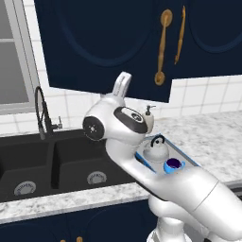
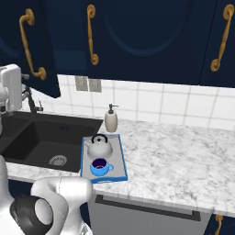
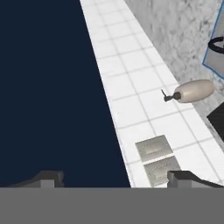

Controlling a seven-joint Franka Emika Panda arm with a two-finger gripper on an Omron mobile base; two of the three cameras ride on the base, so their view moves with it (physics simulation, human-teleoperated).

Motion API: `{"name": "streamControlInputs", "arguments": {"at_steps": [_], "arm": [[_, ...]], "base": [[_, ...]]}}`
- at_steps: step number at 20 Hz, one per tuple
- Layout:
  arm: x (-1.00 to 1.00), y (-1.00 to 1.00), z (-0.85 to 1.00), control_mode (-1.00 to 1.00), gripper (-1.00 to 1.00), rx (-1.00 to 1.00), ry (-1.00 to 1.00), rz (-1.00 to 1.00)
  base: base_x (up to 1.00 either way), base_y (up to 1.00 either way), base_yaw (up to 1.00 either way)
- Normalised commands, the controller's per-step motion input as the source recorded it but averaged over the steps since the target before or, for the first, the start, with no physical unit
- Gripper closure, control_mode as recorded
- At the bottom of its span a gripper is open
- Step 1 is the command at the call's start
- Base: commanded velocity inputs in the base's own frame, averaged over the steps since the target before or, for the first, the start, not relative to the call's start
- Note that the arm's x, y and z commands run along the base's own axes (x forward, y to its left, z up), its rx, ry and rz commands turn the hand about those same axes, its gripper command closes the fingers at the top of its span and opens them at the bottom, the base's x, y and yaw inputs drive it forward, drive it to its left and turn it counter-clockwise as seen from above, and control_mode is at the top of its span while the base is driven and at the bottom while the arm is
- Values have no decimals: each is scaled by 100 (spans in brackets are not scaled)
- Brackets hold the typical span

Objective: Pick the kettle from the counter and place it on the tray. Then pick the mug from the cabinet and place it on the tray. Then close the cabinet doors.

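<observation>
The silver kettle (image 2: 99, 148) and the blue mug (image 2: 100, 167) both stand on the blue-rimmed tray (image 2: 123, 160) on the speckled counter (image 2: 183, 160); they also show as the kettle (image 1: 156, 149) and mug (image 1: 173, 165). The left navy cabinet door (image 1: 104, 42) hangs swung out from the wall, its brass handle (image 1: 162, 47) near its edge. My gripper (image 3: 116, 178) is raised by that door's lower edge, open, with nothing between its fingers. The door's face (image 3: 52, 87) lies close in front of the hand.
A beige soap bottle (image 2: 111, 120) stands behind the tray by the tiled wall. The black double sink (image 1: 52, 163) and its faucet (image 1: 43, 113) lie to the left. Two wall outlets (image 3: 155, 158) sit under the cabinet. The right door (image 2: 151, 36) looks shut.
</observation>
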Motion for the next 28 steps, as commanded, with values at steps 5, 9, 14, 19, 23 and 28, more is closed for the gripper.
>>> {"name": "streamControlInputs", "arguments": {"at_steps": [5, 9, 14, 19, 23, 28], "arm": [[98, -36, 0, -100, -100, 13, 14, 22], [100, -34, 0, -100, -100, 13, 15, 22], [100, -24, 0, -100, -100, 12, 19, 21], [99, -17, -2, -100, -100, 12, 21, 19], [77, -10, -16, -100, -100, 7, 15, 16], [47, -11, -9, -100, -100, 7, 11, 9]], "base": [[0, 0, 0], [0, 0, 0], [0, 0, 0], [0, 0, 0], [0, 0, 0], [0, 0, 0]]}}
